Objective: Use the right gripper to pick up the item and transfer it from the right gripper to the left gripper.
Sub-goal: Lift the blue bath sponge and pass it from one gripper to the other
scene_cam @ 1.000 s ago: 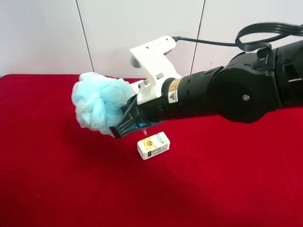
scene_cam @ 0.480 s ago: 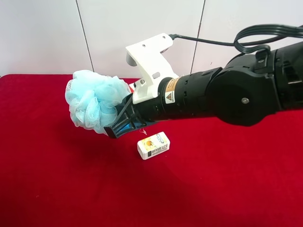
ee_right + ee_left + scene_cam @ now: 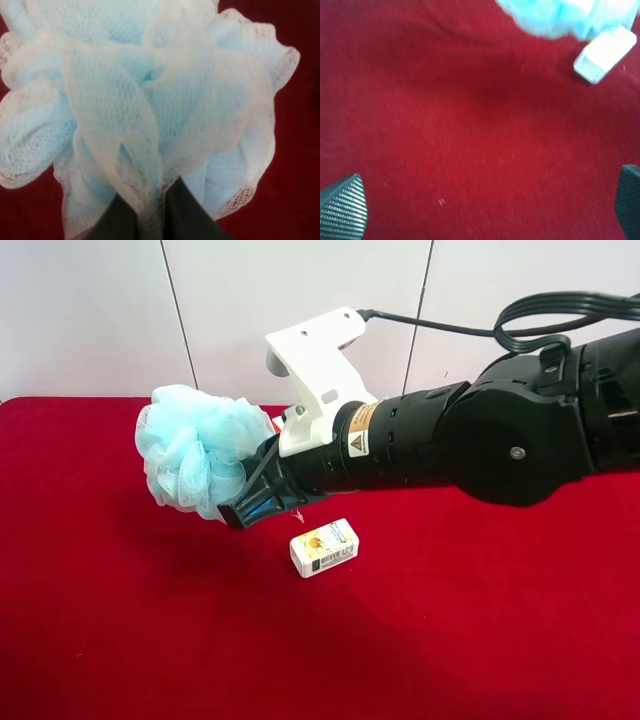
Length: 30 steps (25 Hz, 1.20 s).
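The item, a fluffy light-blue mesh pouf (image 3: pixel 195 462), hangs in the air above the red cloth, left of centre in the exterior high view. My right gripper (image 3: pixel 245 492), on the thick black arm with the white bracket (image 3: pixel 315 365), is shut on the pouf's near side. In the right wrist view the pouf (image 3: pixel 145 95) fills the picture, with mesh pinched between the dark fingers (image 3: pixel 190 217). My left gripper (image 3: pixel 485 205) is open and empty, high over the cloth. Its view shows the pouf's edge (image 3: pixel 555 15) some way off. The left arm is out of the exterior view.
A small white printed carton (image 3: pixel 324 547) lies on the red cloth (image 3: pixel 120 620) just below the right gripper; it also shows in the left wrist view (image 3: pixel 604 54). A white panelled wall (image 3: pixel 90 320) stands behind the table. Black cables (image 3: pixel 560 315) loop over the right arm.
The right gripper has carried the pouf a little to the exterior view's left and slightly up. The carton has not moved.
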{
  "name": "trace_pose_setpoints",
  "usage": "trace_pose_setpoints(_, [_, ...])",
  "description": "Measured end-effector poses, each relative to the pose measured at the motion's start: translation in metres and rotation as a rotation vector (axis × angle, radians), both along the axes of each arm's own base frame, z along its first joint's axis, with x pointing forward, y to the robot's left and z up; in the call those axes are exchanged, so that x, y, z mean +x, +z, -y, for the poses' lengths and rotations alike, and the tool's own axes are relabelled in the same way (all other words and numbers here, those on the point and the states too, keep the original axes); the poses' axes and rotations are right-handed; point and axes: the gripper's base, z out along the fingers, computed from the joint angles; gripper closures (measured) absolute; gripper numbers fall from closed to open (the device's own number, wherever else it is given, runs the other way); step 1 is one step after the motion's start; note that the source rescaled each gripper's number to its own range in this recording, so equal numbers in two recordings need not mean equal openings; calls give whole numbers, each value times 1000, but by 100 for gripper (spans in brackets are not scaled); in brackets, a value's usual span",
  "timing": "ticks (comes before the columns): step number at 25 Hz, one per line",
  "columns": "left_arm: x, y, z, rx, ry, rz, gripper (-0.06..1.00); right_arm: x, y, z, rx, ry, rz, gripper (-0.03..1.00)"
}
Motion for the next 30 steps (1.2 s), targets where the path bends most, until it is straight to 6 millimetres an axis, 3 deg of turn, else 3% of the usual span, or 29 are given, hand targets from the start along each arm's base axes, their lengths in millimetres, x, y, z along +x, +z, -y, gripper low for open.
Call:
trace_pose_setpoints(9, [60, 6, 8, -59, -55, 6, -6, 1, 2, -1, 20, -2, 17, 96])
trace_pose_setpoints(22, [149, -17, 23, -230, -118, 10, -6, 6, 11, -3, 98, -12, 94, 96])
trace_pose_setpoints(30, [194, -16, 42, -298, -207, 68, -6, 14, 11, 4, 96, -43, 94, 96])
